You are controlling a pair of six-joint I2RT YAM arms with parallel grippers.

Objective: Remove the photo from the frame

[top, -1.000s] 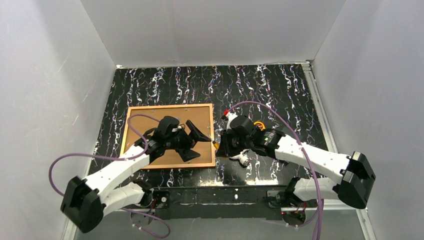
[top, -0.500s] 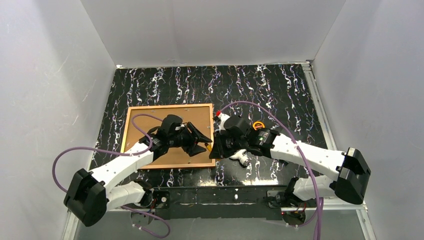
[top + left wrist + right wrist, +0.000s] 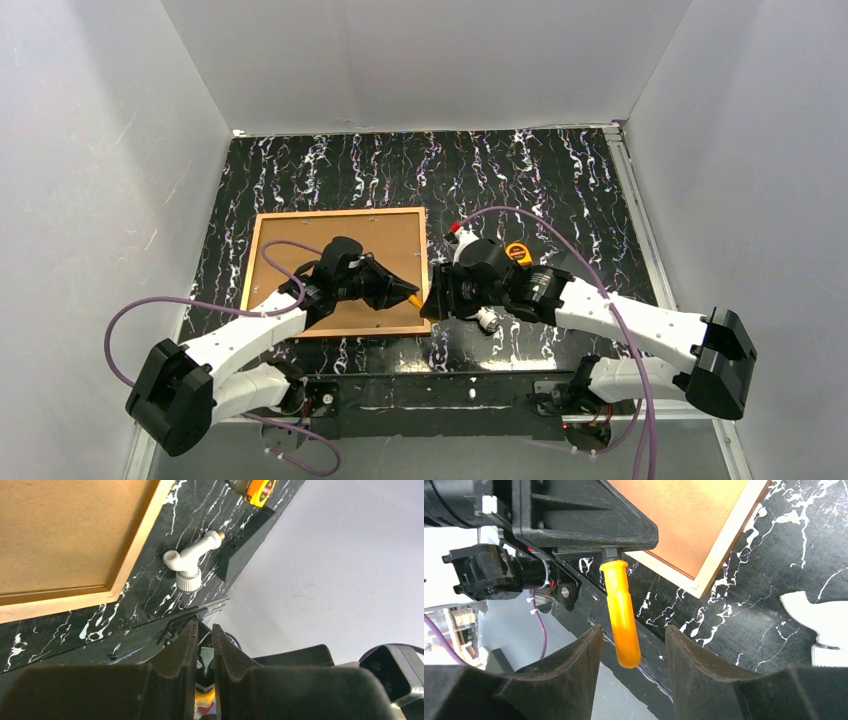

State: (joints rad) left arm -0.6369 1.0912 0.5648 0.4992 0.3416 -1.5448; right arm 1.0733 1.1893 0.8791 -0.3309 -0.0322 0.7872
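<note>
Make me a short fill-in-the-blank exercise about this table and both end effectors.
The frame lies with its tan back facing ___.
The left end effector is shut on a tool with an ___ handle.
The right end effector has its jaws ___ around that handle.
The tap fitting beside the frame is ___.
Missing words: up, orange, open, white.

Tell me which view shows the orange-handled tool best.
The right wrist view: the tool shows whole, its orange handle between the open fingers of the right gripper, its dark end clamped by the left gripper. The top view gives only an orange speck between the grippers; the left wrist view barely shows it.
</note>
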